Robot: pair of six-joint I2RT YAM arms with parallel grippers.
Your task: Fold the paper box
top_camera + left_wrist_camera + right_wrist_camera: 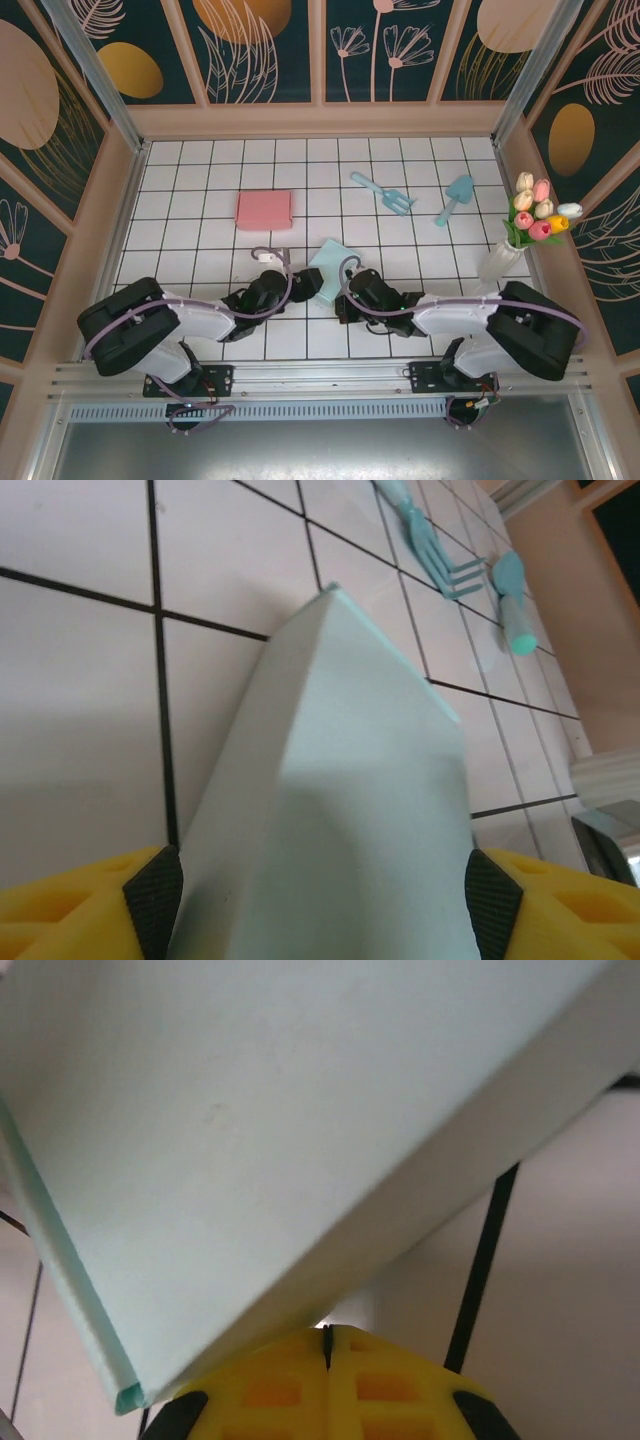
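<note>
Mid-fold: left gripper (pixel 320 905) has jaws wide astride the paper box (pixel 350 780), grip unconfirmed; right gripper (pixel 326 1345), jaws shut, abuts one panel; next move likely requires creasing that panel home.

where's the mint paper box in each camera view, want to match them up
top external: paper box low centre, between the two arms' wrists.
left wrist: paper box centre, rising from the bottom edge to a corner.
right wrist: paper box across the top and left.
shared landmark: white table with dark grid lines, under the box in every view.
</note>
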